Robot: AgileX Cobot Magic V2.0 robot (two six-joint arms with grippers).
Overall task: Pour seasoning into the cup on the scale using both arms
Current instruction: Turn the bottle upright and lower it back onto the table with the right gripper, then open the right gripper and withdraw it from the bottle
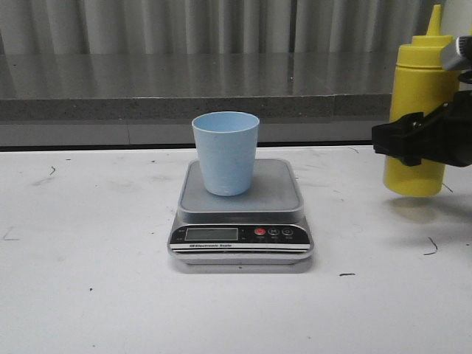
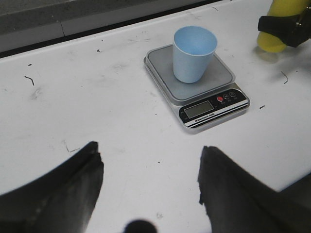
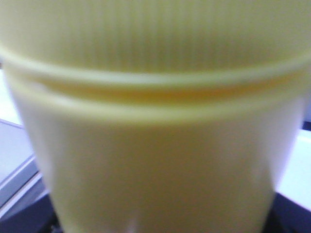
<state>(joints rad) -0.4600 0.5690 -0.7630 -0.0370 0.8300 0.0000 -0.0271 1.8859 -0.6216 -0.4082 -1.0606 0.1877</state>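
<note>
The light-blue cup [image 1: 226, 152] stands upright on the steel platform of the silver scale [image 1: 284, 190] at the table's middle; both also show in the left wrist view, the cup [image 2: 193, 53] on the scale [image 2: 228, 73]. The yellow seasoning bottle [image 1: 420, 96] hangs upright a little above the table at the far right, held round its middle by my right gripper [image 1: 413, 140]. It fills the right wrist view [image 3: 155, 145]. My left gripper [image 2: 150, 174] is open and empty over bare table, well short of the scale; it is out of the front view.
The white table [image 1: 88, 280] carries small dark marks. A grey ledge [image 1: 147, 107] and a pleated curtain run along the back. The bottle and right gripper also show in the left wrist view [image 2: 284, 29], right of the scale.
</note>
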